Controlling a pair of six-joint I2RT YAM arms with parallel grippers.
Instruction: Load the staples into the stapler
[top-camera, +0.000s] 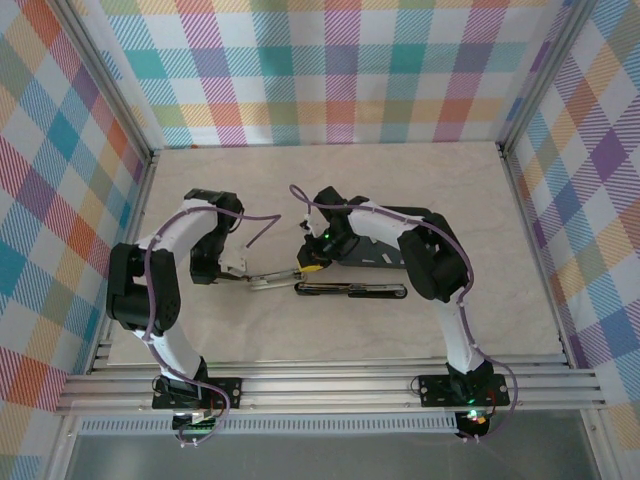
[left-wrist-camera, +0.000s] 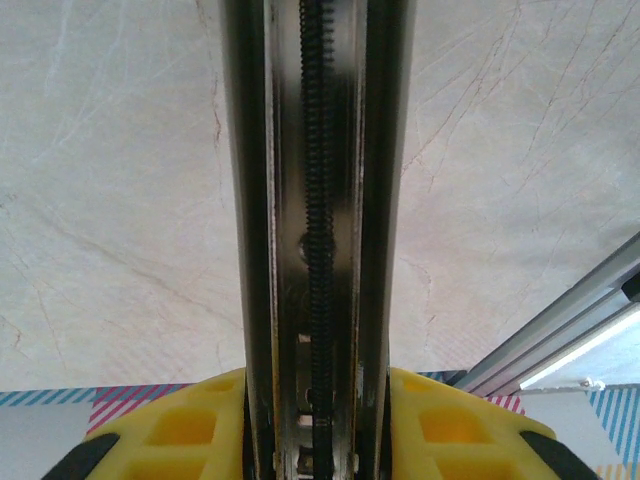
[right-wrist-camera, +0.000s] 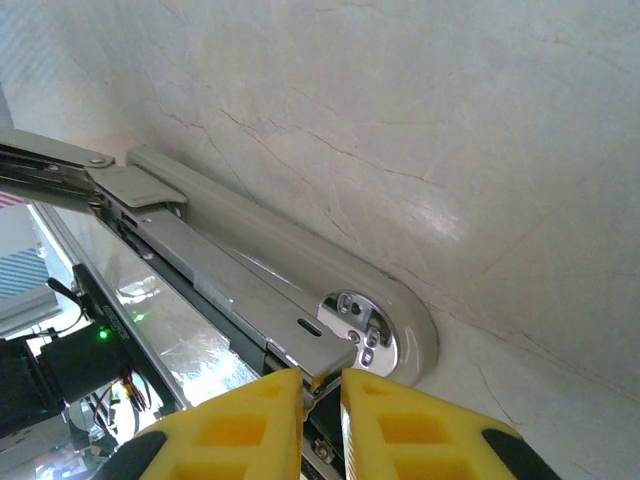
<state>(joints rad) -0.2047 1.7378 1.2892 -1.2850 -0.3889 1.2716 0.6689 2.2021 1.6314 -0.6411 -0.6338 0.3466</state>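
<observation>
Left tool (left-wrist-camera: 318, 410) is clamped nearly shut on the open top cover (left-wrist-camera: 315, 200) of the stapler (top-camera: 350, 290), which lies unfolded on the counter (top-camera: 400, 190). Right tool (right-wrist-camera: 322, 395) pinches the magazine rail at its anvil end. Best to hold the channel level and upward-facing so staples slide in straight.

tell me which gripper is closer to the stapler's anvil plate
Right. The right gripper is shut right beside the anvil plate; the left gripper clamps the top cover, farther off.
</observation>
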